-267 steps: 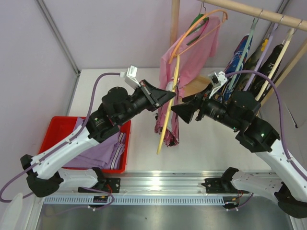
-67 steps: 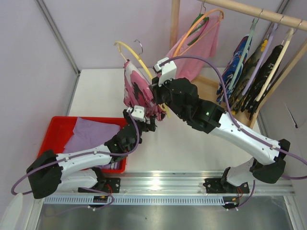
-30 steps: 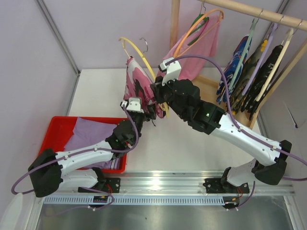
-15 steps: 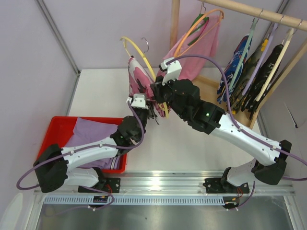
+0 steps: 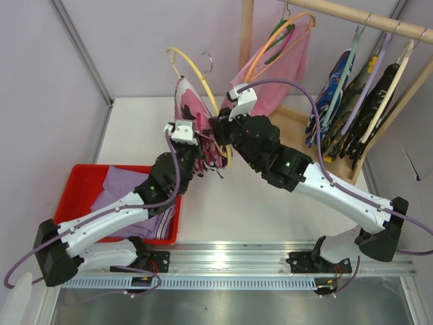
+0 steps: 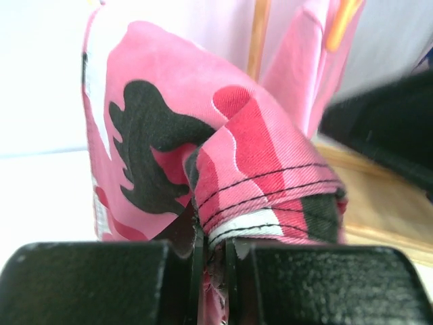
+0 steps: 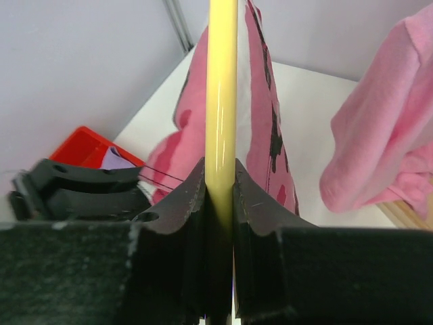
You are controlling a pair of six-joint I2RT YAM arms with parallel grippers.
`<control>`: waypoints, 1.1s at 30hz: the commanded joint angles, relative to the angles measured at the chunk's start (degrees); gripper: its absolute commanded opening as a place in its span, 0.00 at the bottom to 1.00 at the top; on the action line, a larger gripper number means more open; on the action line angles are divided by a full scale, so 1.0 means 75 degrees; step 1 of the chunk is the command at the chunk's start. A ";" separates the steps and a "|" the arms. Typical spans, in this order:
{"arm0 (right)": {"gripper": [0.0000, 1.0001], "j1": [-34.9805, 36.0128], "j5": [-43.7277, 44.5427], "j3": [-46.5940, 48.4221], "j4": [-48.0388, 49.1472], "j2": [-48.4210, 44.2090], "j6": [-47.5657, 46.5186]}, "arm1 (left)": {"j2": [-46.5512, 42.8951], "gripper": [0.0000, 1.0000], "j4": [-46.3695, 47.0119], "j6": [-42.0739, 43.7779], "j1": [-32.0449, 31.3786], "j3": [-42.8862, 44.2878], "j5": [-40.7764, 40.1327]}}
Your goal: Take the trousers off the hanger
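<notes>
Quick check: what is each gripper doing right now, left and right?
Left gripper: closed, pinching the trousers.
Right gripper: closed on the hanger.

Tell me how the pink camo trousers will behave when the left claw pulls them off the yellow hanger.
Probably floppy: the trousers bunch into folds where the left claw pinches them. Likely light, hanging limp from the thin hanger. They may drag or snag rather than slide, being draped over it.
</notes>
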 commanded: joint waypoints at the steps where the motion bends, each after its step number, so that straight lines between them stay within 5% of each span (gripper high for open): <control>1: 0.00 -0.0018 0.0075 -0.0230 0.1369 -0.0226 0.0368 | -0.0951 0.00 0.0227 -0.0185 0.0224 0.0680 0.0313; 9: 0.00 0.0040 0.0017 -0.0558 0.1674 0.0148 0.0790 | -0.2007 0.00 -0.0452 -0.1308 0.0857 0.0107 0.0804; 33: 0.00 0.0286 -0.0487 -0.1437 0.1639 0.0969 0.1657 | -0.4481 0.00 -0.2410 -0.2130 0.1432 -0.0387 0.1086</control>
